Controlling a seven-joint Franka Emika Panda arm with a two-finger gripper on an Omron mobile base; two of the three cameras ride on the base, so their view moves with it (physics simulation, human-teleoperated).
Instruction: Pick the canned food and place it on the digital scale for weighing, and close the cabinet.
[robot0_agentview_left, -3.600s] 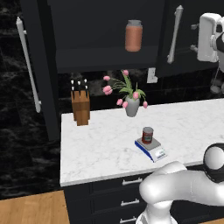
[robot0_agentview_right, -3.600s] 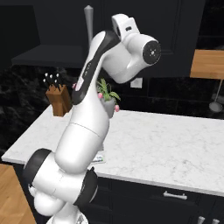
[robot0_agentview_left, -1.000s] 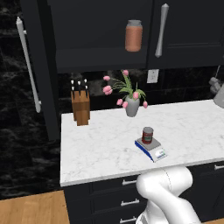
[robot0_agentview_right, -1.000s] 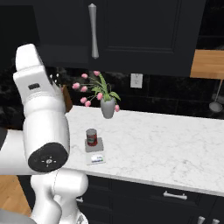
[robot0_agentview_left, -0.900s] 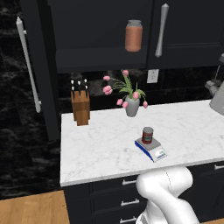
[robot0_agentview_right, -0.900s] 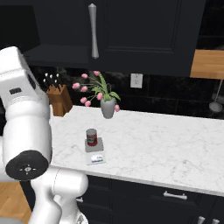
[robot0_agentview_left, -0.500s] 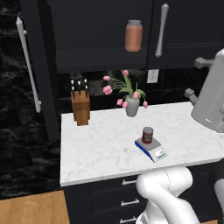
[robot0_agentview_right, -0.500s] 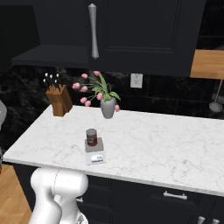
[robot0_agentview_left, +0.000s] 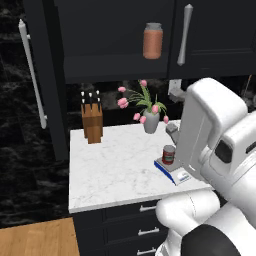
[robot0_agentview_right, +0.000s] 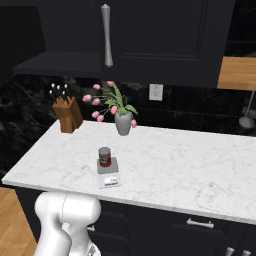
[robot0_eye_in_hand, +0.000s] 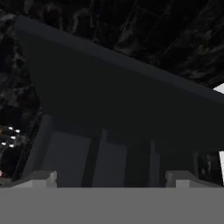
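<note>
We had the can (robot0_agentview_left: 169, 154) on the scale (robot0_agentview_left: 172, 171); with jaws wide and empty, we had swung the cabinet door (robot0_agentview_left: 45, 75) shut.

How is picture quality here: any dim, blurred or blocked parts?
Left base view: evenly lit, the arm blocks the right side, canned food readable. Right base view: soft, cabinet nearly featureless black. Hand view: dark and murky, the fingertips look pale grey.

we see a white marble table (robot0_agentview_right: 190, 160) bearing a knife block (robot0_agentview_right: 67, 115), a flower vase (robot0_agentview_right: 123, 123) and the digital scale (robot0_agentview_right: 108, 171) near its front edge.
</note>
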